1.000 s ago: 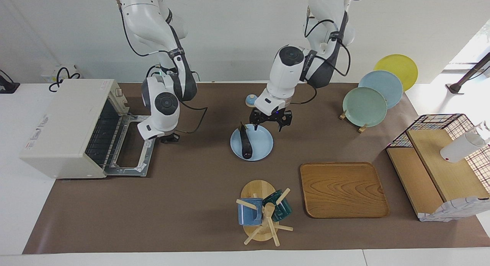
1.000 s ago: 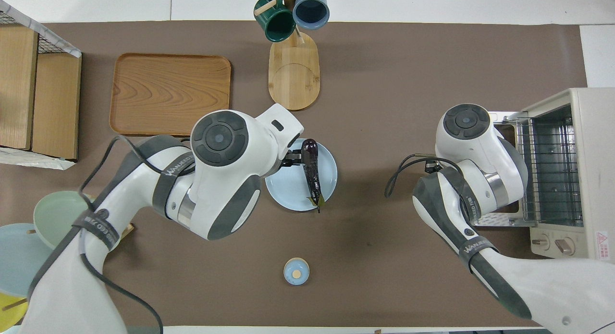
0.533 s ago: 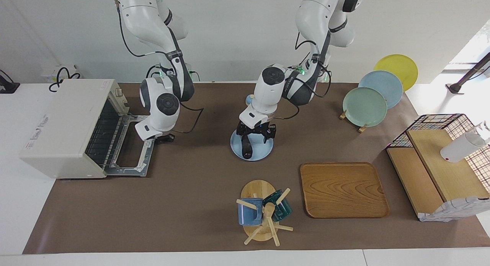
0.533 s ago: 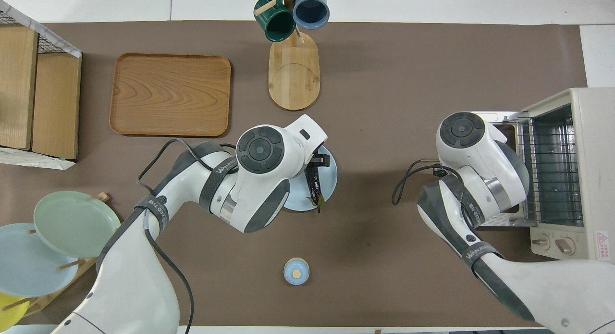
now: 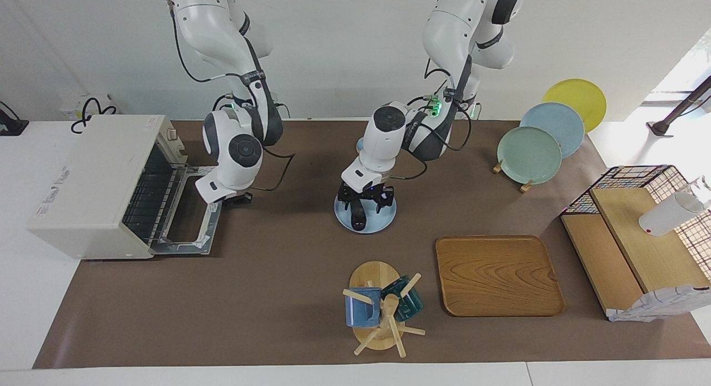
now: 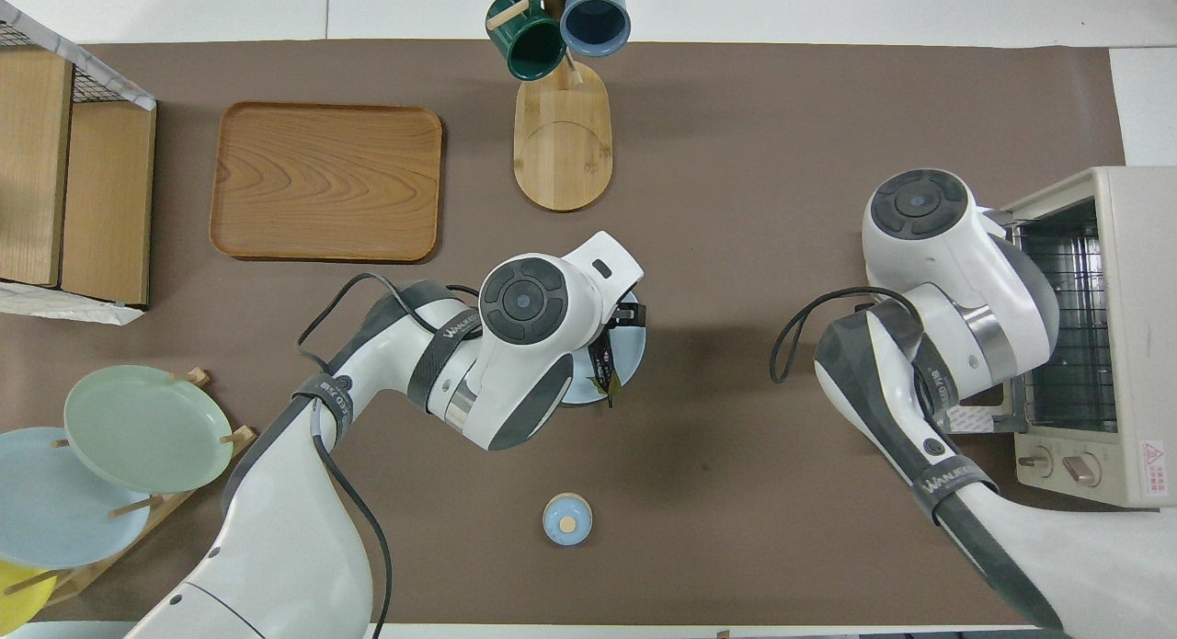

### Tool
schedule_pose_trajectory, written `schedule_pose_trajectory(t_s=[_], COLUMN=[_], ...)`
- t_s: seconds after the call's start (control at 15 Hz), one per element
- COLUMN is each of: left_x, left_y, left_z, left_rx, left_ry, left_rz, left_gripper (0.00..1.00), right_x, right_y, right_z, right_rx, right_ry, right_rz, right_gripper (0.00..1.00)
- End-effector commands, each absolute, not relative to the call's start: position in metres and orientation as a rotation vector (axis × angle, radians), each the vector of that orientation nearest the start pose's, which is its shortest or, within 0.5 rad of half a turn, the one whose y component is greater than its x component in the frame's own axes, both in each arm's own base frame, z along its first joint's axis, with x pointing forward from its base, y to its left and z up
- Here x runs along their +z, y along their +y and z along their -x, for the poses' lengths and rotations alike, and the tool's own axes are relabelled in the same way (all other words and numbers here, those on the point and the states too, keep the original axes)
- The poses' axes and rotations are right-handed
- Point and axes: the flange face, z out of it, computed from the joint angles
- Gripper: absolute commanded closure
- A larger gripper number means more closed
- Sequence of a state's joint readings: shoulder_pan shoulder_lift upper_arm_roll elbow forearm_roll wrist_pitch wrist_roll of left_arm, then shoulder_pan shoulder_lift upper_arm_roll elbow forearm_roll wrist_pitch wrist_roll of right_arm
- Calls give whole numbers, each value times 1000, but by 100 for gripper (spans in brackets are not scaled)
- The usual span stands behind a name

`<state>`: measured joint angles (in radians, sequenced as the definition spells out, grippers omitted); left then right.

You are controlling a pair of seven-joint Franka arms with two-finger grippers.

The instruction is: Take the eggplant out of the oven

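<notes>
Brown mat covers the table [image 5: 278, 297], white wall at top of the facing view. Toaster oven [image 5: 94, 180] at centre-left of that frame, door dropped open, rack showing. Eggplant [image 5: 358, 215] lies out of the oven on a light blue plate [image 5: 389, 216], frame centre. Left gripper [image 5: 364, 200] down over the eggplant, fingers spread either side of it; can't tell if they touch. Right gripper [image 5: 240, 197] sits by the open door's edge, fingertips pressed together, nothing held. Mug rack [image 5: 380, 314] lower centre w/ blue and green mugs, wooden tray [image 5: 497, 275] beside it.
</notes>
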<state>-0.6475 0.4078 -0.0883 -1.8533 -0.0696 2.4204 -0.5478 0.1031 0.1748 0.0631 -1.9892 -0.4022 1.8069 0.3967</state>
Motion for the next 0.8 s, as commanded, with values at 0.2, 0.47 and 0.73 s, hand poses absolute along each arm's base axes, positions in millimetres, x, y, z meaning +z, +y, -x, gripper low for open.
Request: schedule_pose_trajectory(t_s=[0.2,0.47,0.73], left_x=[307,307,314], left_y=[-438,-435,-431], left_z=[-478,-482,-486], left_rx=[-110,-109,-102], left_ry=[206,199,201], left_rz=[3289,3289,3285], left_gripper=[6,35,79], right_x=[415,445,449], right_y=[-16,-59,-65], right_z=[-569,-560,-558], right_rx=[400,398,394], right_ry=[75,6,15], right_rz=[3620,3551,3545], right_gripper=[100,100,100])
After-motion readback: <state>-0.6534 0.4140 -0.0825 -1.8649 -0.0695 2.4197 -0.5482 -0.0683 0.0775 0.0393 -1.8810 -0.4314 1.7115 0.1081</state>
